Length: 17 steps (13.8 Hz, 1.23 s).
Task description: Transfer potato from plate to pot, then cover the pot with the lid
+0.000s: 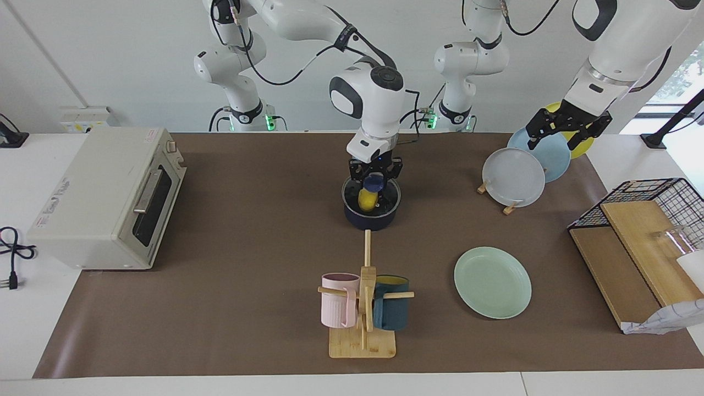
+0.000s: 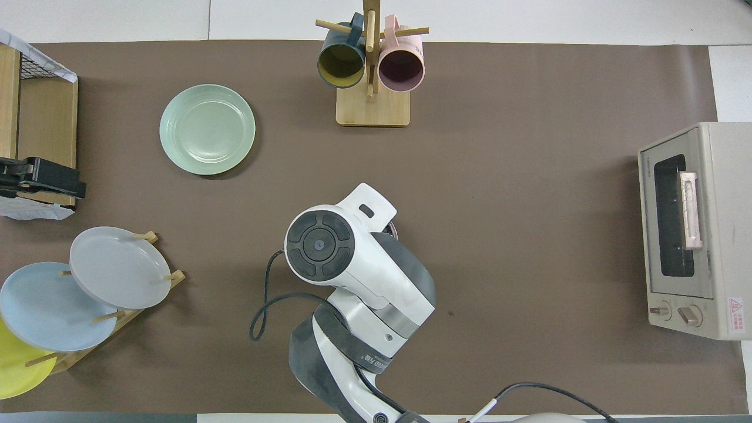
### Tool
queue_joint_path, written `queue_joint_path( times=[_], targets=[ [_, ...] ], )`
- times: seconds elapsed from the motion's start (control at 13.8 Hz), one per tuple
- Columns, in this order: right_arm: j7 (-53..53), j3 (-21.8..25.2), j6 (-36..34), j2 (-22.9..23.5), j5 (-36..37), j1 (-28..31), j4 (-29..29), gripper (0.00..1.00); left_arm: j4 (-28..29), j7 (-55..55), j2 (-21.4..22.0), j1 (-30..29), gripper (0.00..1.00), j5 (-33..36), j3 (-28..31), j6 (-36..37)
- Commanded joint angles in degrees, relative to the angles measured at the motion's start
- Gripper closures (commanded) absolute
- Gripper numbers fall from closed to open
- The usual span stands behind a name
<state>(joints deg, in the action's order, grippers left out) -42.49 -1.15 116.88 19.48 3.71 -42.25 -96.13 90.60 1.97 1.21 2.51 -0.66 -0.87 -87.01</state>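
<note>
The dark navy pot (image 1: 369, 220) stands mid-table, near the robots. The yellow potato (image 1: 367, 199) lies inside it and shows through the glass lid (image 1: 385, 199), which sits on the pot's rim. My right gripper (image 1: 375, 177) is straight above the pot, shut on the lid's blue knob (image 1: 376, 181). In the overhead view the right arm (image 2: 352, 264) hides the pot, lid and potato. The mint-green plate (image 1: 492, 281) (image 2: 207, 129) lies bare, farther from the robots, toward the left arm's end. My left gripper (image 1: 566, 133) (image 2: 44, 179) waits open in the air over the racked plates.
A toaster oven (image 1: 104, 198) (image 2: 693, 229) stands at the right arm's end. A wooden mug rack (image 1: 363, 330) (image 2: 371, 106) with a pink and a teal mug is farther out than the pot. A plate rack (image 1: 517, 176) (image 2: 117, 267) and a wire basket (image 1: 654, 198) are at the left arm's end.
</note>
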Motion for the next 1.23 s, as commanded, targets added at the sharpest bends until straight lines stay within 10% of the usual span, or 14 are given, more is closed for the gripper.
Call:
queue_joint_path(
  times=[0.0,0.07,0.65,1.16],
  targets=[
    [-0.14,-0.08,2.12,-0.93,-0.19,0.24,-2.05,0.38,0.28,-0.03,0.81,0.3,0.0,1.27,0.26,0.7],
    [-0.14,-0.08,2.29,-0.93,-0.36,0.24,-2.05,0.0,0.19,-0.03,0.81,0.3,0.0,1.27,0.26,0.7],
    [0.91,0.1,0.28,-2.68,-0.1,1.29,-1.26,0.0,0.28,-0.03,0.81,0.3,0.0,1.27,0.26,0.7],
    [12.32,0.45,-11.84,-9.27,-0.1,13.4,3.05,0.0,0.19,-0.03,0.81,0.3,0.0,1.27,0.26,0.7]
  ],
)
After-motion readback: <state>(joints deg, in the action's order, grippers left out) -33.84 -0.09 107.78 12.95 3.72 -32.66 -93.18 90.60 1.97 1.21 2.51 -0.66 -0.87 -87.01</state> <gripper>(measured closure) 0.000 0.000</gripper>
